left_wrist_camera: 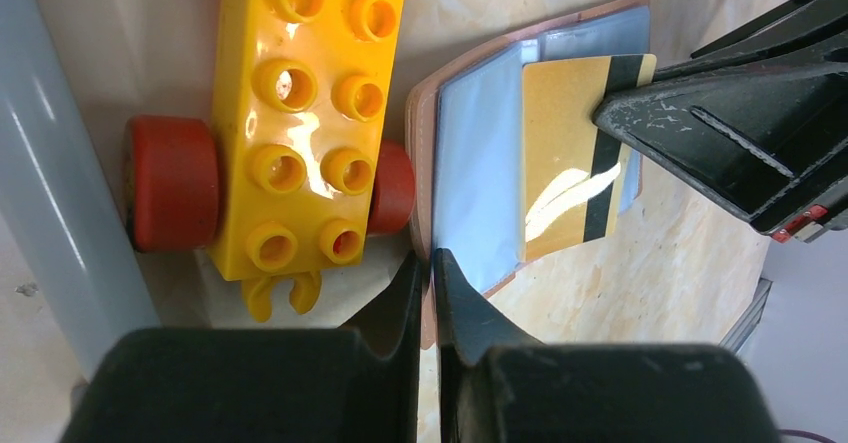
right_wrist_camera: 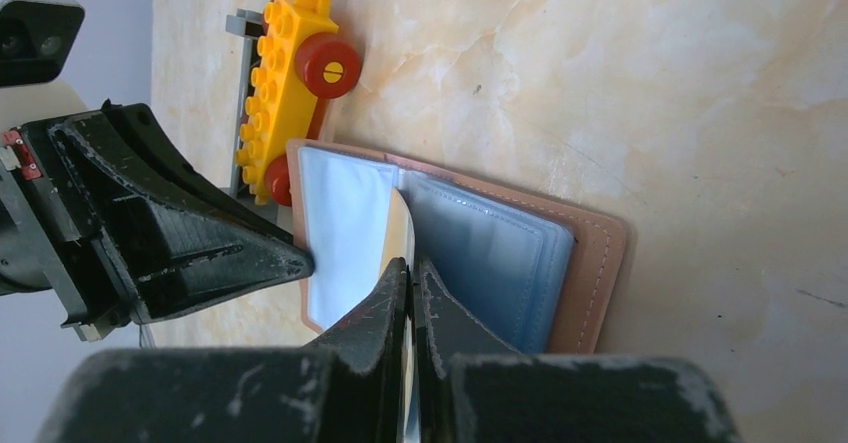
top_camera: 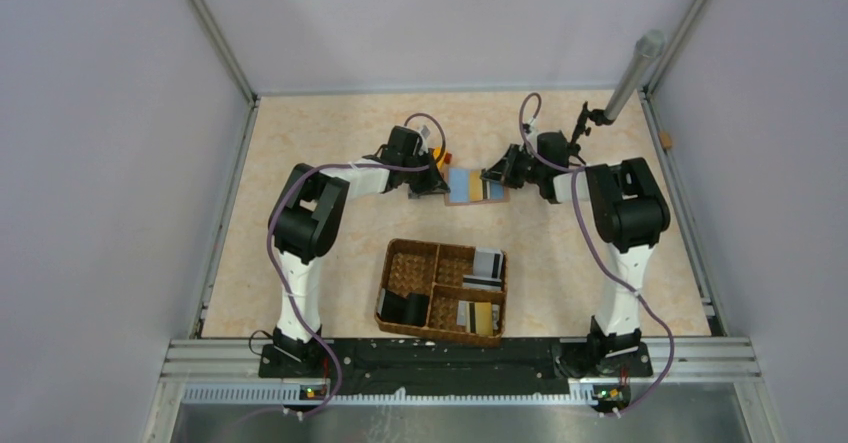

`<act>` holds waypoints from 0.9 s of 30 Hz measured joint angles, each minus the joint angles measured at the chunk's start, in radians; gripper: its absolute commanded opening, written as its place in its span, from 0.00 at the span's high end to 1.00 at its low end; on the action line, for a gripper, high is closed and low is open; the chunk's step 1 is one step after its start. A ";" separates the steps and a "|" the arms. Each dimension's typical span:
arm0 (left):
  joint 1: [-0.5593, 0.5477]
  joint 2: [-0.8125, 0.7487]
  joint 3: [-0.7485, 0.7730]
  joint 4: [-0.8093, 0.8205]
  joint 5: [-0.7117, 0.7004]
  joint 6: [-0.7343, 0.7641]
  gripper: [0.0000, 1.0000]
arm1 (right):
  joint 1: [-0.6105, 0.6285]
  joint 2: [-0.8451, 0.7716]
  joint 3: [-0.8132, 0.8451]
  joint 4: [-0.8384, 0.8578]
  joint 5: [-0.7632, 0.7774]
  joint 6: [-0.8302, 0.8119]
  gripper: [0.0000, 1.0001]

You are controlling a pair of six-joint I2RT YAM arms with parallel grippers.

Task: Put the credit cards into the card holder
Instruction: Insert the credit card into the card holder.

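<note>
Feeding a gold card (left_wrist_camera: pixel 570 153), pinched tight in the right end effector (right_wrist_camera: pixel 410 271), over the open card holder (right_wrist_camera: pixel 595 263) on the far tabletop (top_camera: pixel 560 253), while clamping its edge with the narrowed left end effector (left_wrist_camera: pixel 430 268); next probably needing a flat, shallow slide under one blue sleeve (left_wrist_camera: pixel 480 193)

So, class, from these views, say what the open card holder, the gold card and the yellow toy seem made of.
Seemingly: card holder: leather or imitation, matte brown, stitched edge, glossy clear plastic sleeves inside; gold card: thin glossy plastic, bright glare, black stripe; yellow toy: hard shiny moulded plastic, glare on studs.
</note>
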 measured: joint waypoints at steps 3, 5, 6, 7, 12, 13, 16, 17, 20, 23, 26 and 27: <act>0.001 0.000 0.000 0.004 0.006 0.000 0.94 | 0.000 0.010 0.003 0.005 0.000 0.002 1.00; 0.002 0.000 0.000 0.005 0.008 0.000 0.94 | 0.000 0.016 0.011 0.005 -0.004 0.003 1.00; 0.002 0.000 0.000 0.005 0.009 0.000 0.94 | 0.001 0.019 0.014 0.004 -0.007 0.004 1.00; 0.002 0.000 0.000 0.006 0.010 0.000 0.94 | 0.002 0.023 0.019 0.003 -0.008 0.005 1.00; 0.003 0.000 0.000 0.006 0.014 0.000 0.94 | 0.016 0.037 0.035 0.004 -0.011 0.011 1.00; 0.003 0.000 0.000 0.006 0.014 0.000 0.94 | 0.020 0.038 0.035 0.004 -0.010 0.011 1.00; 0.003 0.000 0.000 0.007 0.017 0.000 0.94 | 0.027 0.043 0.042 0.003 -0.007 0.015 1.00; 0.003 0.000 0.000 0.008 0.019 0.000 0.94 | 0.029 0.046 0.047 0.000 -0.006 0.017 1.00; 0.003 0.000 0.000 0.010 0.022 0.000 0.94 | 0.035 0.055 0.057 -0.005 -0.006 0.019 0.98; 0.003 0.000 0.000 0.013 0.025 -0.001 0.97 | 0.041 0.058 0.063 -0.008 -0.006 0.020 0.87; 0.003 0.000 0.000 0.013 0.026 -0.004 1.00 | 0.046 0.058 0.067 -0.019 0.002 0.014 0.77; 0.003 0.000 0.000 0.013 0.027 -0.005 1.00 | 0.047 0.056 0.069 -0.023 0.002 0.010 0.74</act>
